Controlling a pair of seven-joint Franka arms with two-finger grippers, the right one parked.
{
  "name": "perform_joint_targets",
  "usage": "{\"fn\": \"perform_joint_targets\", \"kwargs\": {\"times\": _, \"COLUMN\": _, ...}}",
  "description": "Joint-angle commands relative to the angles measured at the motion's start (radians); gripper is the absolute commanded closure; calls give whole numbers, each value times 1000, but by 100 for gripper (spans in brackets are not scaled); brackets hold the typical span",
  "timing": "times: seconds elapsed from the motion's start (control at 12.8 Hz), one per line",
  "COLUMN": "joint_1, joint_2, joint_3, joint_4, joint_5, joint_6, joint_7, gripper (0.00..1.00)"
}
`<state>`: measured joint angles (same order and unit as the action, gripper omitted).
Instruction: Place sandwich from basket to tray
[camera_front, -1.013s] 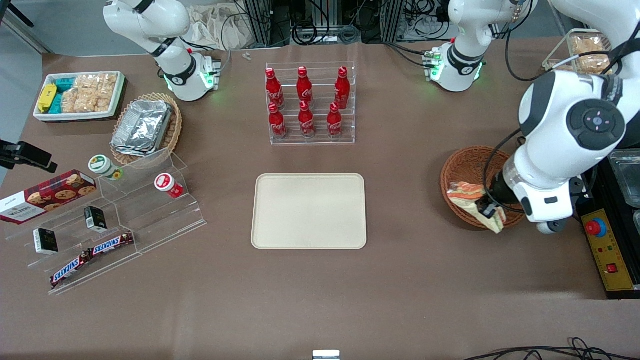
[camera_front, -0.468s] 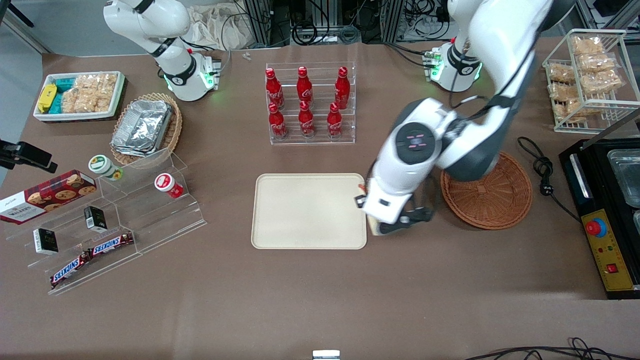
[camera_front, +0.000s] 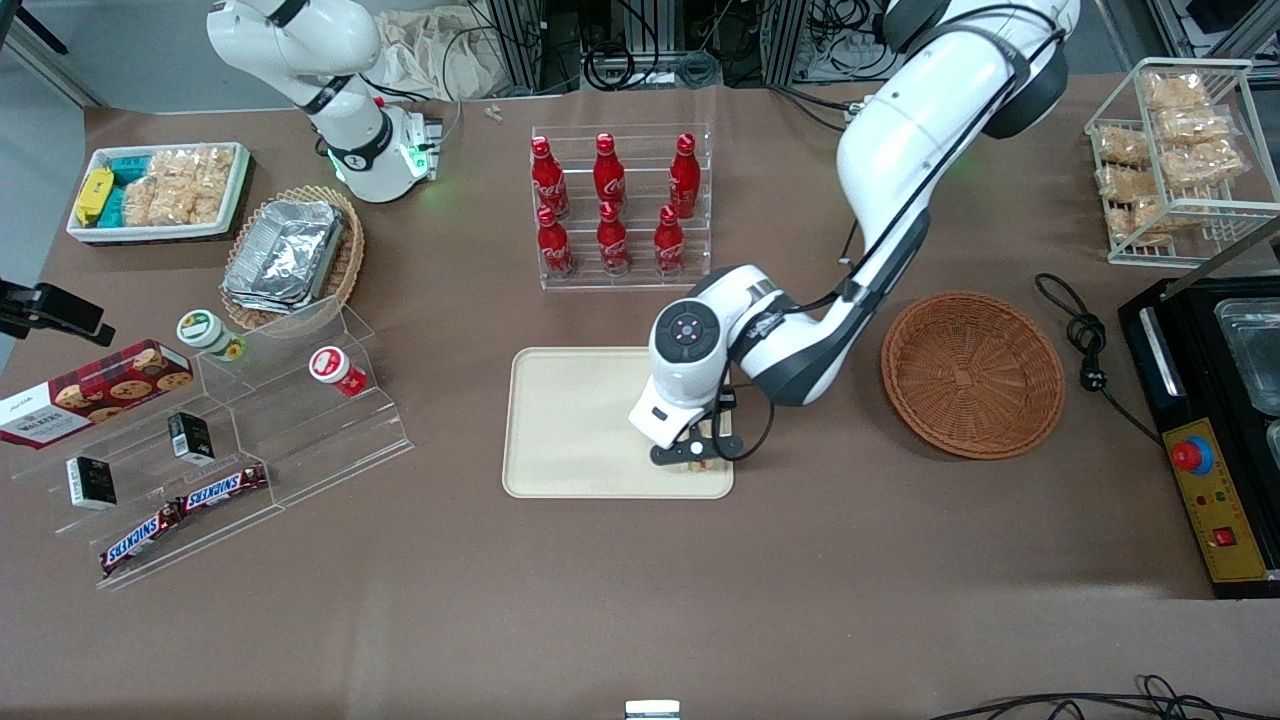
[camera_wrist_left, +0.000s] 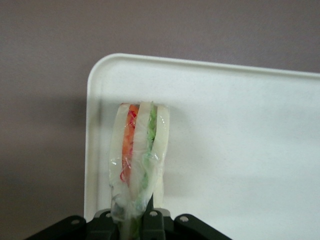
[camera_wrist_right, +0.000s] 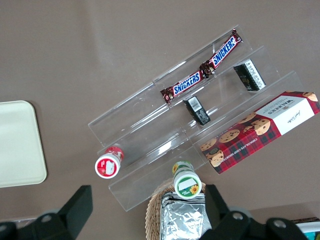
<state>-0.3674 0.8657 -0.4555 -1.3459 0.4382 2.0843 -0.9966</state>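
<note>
Sandwich (camera_wrist_left: 137, 155) sits pinched in the left arm's gripper (camera_front: 697, 456), held over the corner of the tray (camera_front: 570, 420) nearest the front camera on the working arm's side, while the basket (camera_front: 972, 372) lies empty, well apart. Pickup and carry look done. What seems left is lowering the wedge onto the tray, letting go, and backing the arm away.

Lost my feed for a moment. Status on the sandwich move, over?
Gripper shut on the sandwich, over the tray near a corner. Basket empty. Nothing on the tray in the way.
</note>
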Motion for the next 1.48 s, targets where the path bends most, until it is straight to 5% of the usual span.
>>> {"fn": "perform_joint_targets", "kwargs": {"times": 0.0, "joint_1": -10, "joint_2": 21, "joint_3": 8, "joint_4": 50, "joint_5": 25, "joint_6": -20, "joint_7": 0, "gripper": 48}}
{"fn": "perform_joint_targets", "kwargs": {"times": 0.08, "joint_1": -10, "joint_2": 21, "joint_3": 8, "joint_4": 50, "joint_5": 27, "joint_6": -20, "joint_7": 12, "gripper": 1}}
{"fn": "perform_joint_targets", "kwargs": {"times": 0.39, "joint_1": 2, "joint_2": -31, "joint_3": 8, "joint_4": 51, "joint_5": 30, "joint_6": -39, "joint_7": 1, "gripper": 0}}
{"fn": "perform_joint_targets", "kwargs": {"times": 0.7, "joint_1": 108, "joint_2": -210, "joint_3": 0, "joint_4": 37, "joint_5": -1, "joint_6": -252, "joint_7": 23, "gripper": 0}}
{"fn": "perform_joint_targets", "kwargs": {"times": 1.01, "joint_1": 295, "joint_2": -436, "joint_3": 1, "joint_4": -22, "joint_5": -223, "joint_6": -357, "joint_7": 188, "gripper": 0}}
{"fn": "perform_joint_targets", "kwargs": {"times": 1.4, "joint_1": 462, "joint_2": -632, "joint_3": 3, "joint_4": -198, "joint_5": -306, "joint_6": -385, "joint_7": 344, "gripper": 1}}
